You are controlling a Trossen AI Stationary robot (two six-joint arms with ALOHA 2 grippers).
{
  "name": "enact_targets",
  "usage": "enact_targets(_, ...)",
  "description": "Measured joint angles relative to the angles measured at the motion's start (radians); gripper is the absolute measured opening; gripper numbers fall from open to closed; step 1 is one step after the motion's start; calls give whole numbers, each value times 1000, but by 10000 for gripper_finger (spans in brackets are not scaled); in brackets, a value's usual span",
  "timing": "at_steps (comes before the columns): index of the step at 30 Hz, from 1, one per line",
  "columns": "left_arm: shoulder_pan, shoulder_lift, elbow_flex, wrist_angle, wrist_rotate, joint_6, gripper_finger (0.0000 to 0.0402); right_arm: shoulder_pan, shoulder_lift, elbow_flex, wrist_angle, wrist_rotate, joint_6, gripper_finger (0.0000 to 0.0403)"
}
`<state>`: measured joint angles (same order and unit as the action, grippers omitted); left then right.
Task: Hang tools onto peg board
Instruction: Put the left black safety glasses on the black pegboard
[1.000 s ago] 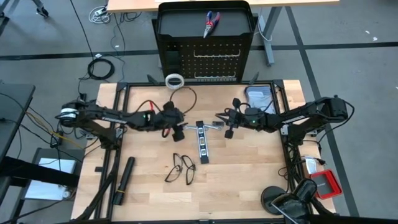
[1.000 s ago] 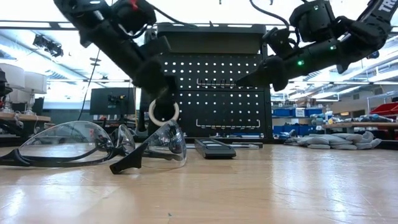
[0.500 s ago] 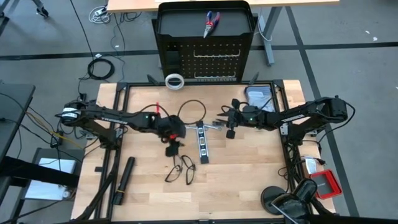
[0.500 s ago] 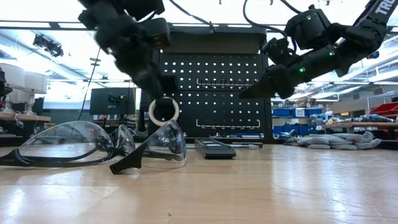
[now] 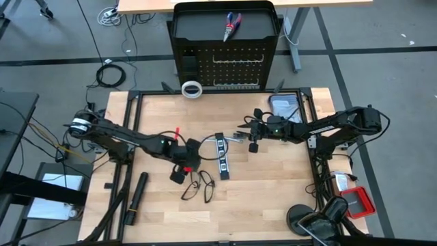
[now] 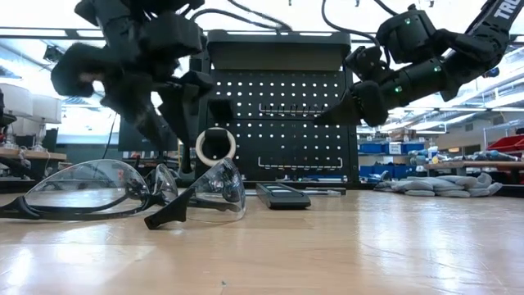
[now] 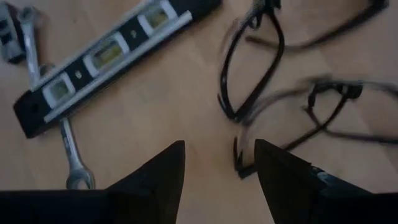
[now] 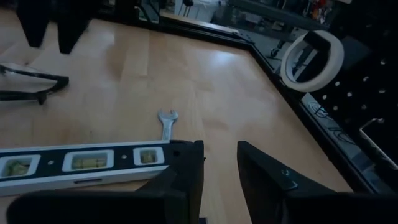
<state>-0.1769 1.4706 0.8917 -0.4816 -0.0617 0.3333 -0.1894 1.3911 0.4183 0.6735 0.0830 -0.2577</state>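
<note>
Two black-framed glasses (image 5: 199, 184) lie tangled on the table's near middle. My left gripper (image 7: 217, 168) hangs open well above the wood beside them, slanting down, one temple tip close to its fingers. The black level with white squares (image 5: 220, 156) lies flat at the centre, and the small silver wrench (image 8: 166, 121) lies beside its far end. My right gripper (image 8: 214, 168) stands open above that end, touching nothing. The white tape ring (image 5: 192, 89) sits at the peg board (image 5: 225, 65). The red-and-blue pliers (image 5: 232, 26) lie on the board's top shelf.
A long black cylinder (image 5: 135, 198) lies near the table's left front. A grey tray (image 5: 285, 108) sits at the far right corner. Bare wood stretches along the near right of the table. Cables and stands surround the table on the floor.
My left gripper has swung from the table's far middle toward the near edge and slightly left. It tipped downward and rolled until it came over the glasses. Its fingers stay open. The tools have kept their places.
</note>
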Motion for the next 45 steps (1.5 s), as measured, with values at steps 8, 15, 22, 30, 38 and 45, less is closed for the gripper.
enact_targets(8,-11,71,0,35,30,0,197,0,0,0,8,0,-14,106)
enact_targets(15,-16,112,0,78,63,4,197,0,-1,0,6,0,-14,106)
enact_targets(22,-33,158,0,99,92,-2,155,0,-1,0,5,0,-14,106)
enact_targets(30,-41,175,0,97,51,-3,17,0,-1,0,5,0,-14,106)
enact_targets(38,-18,141,46,-8,-84,-55,3,-2,-1,0,5,0,3,106)
enact_targets(45,126,3,244,-240,-238,-84,1,-2,-1,-1,7,0,-4,106)
